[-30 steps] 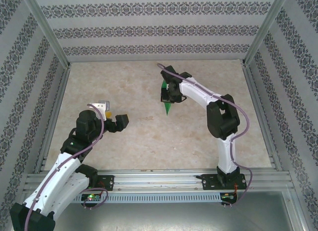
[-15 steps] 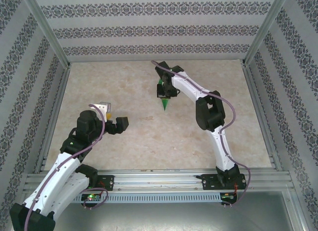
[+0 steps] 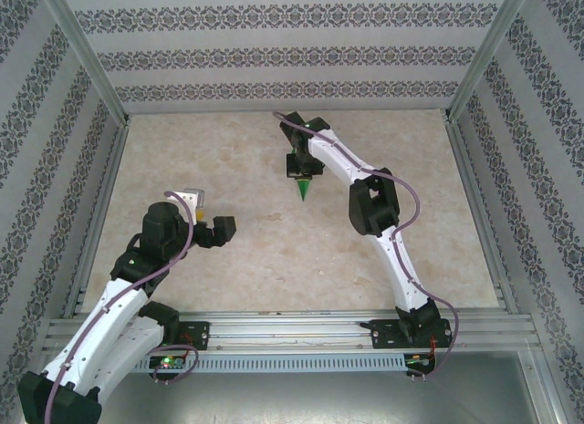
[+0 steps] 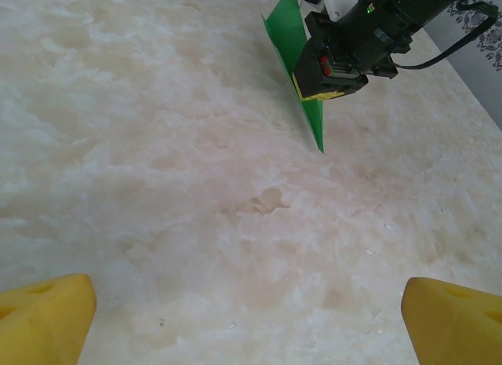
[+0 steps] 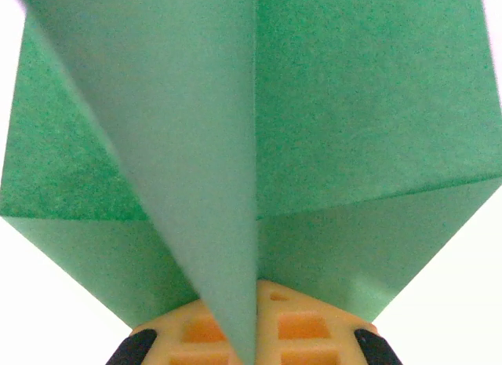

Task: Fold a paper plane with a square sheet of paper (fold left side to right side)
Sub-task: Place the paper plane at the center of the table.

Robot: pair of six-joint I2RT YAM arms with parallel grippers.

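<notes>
Gripping one green paper plane point(image 4: 289, 35), right claw point(image 4: 321, 89) clamped; left claw point(image 4: 249, 318) spread wide.

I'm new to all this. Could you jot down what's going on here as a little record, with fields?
left gripper: open, empty, above the table, near left
right gripper: shut on the paper plane, farther back
paper plane: green, folded, pointed tip sticking out past the gripper
table: pale, marbled

One paper plane point(image 3: 302, 189), apparently; two arms point(image 3: 102, 310) point(image 3: 394, 258).
</notes>
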